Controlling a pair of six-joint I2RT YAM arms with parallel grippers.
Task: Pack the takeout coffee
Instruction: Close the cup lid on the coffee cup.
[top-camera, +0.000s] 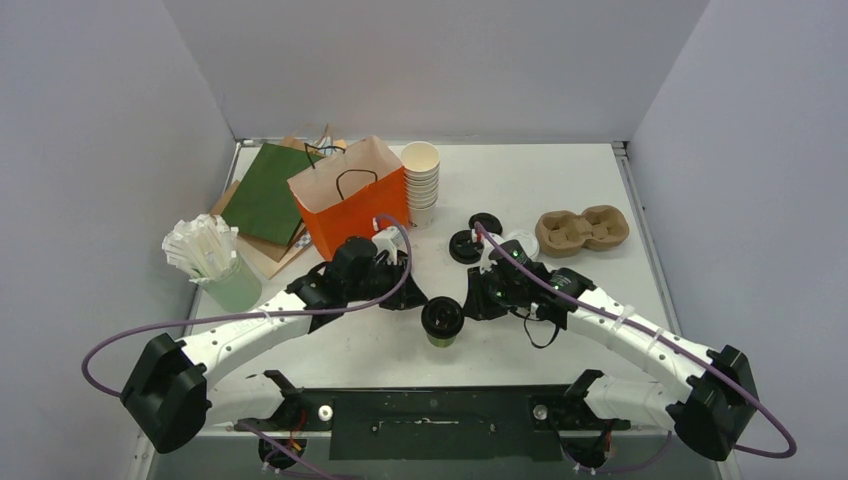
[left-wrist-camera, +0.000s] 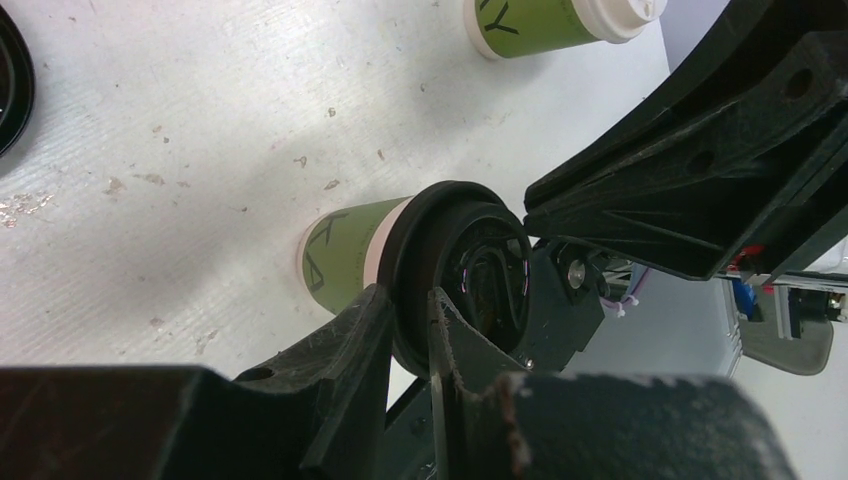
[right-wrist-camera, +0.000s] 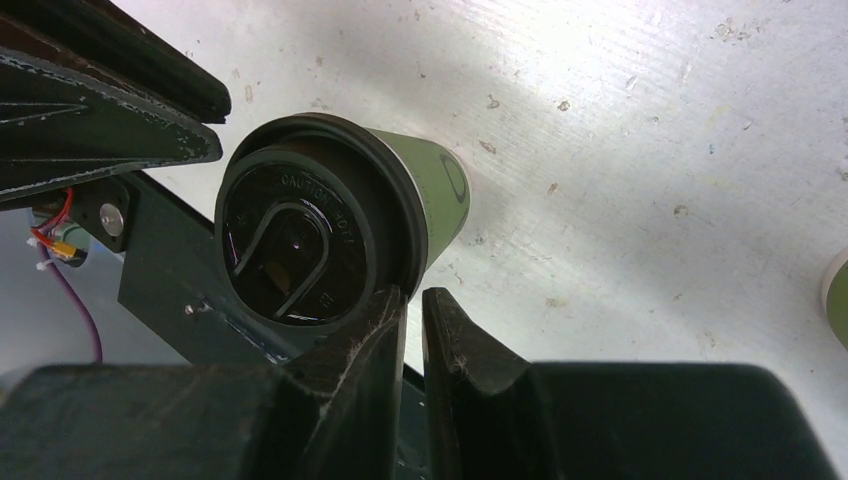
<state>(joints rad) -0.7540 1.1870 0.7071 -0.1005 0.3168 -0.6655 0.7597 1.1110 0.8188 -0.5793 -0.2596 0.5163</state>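
At the far left of the table (top-camera: 560, 180) stands a pale green holder of white straws (top-camera: 205, 255). Just behind it lie flat green bags (top-camera: 262, 195). Next comes an orange paper bag (top-camera: 350, 210), upright with its mouth open, and a stack of white cups (top-camera: 421, 185) just beside it.

The left arm (top-camera: 250, 325) reaches in toward the front middle. Its jaws are nearly closed, their tips just beside the lid's rim on the black-lidded coffee cup (top-camera: 441, 322); I cannot tell whether they pinch it. That cup stands upright on the table, between the two arms.

The right arm (top-camera: 610, 320) comes in from the other side. Its jaws are closed to a thin slit with nothing in it, their tips right at the lid's edge.

A white-lidded coffee cup (left-wrist-camera: 540, 22) sits further back on the table. Loose black lids (top-camera: 475, 240) lie behind the right arm, and a cardboard cup carrier (top-camera: 582, 230) is to their right.
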